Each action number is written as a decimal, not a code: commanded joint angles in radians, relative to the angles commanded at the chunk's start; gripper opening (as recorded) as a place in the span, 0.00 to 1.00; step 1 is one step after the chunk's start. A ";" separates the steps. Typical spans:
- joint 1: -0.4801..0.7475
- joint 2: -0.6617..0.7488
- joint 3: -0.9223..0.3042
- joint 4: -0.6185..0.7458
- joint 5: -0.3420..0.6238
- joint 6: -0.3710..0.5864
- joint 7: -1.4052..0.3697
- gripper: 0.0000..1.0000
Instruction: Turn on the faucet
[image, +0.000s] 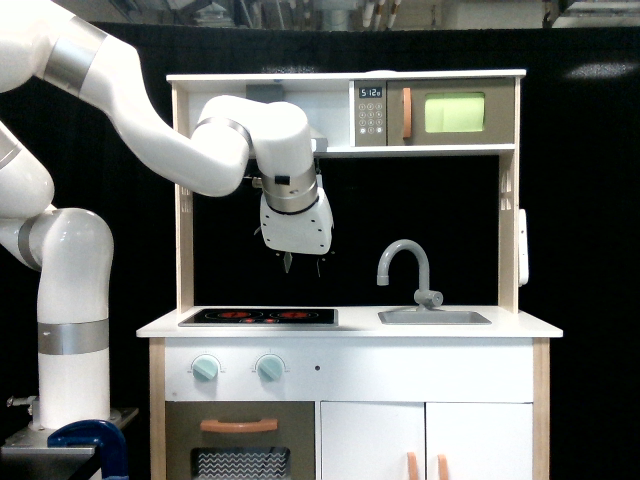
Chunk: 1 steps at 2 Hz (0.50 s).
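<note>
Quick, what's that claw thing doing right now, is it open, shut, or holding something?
Gripper: holding nothing, hanging above the stovetop, apart from the faucet; it is open.

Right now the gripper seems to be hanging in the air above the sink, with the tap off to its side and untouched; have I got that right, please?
Not quite: in the exterior view the gripper hangs above the stovetop, not the sink. The rest holds: the tap stands off to the exterior view's right of it, untouched.
</note>
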 joint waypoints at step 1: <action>0.269 -0.153 -0.432 0.053 0.040 0.085 -0.282 1.00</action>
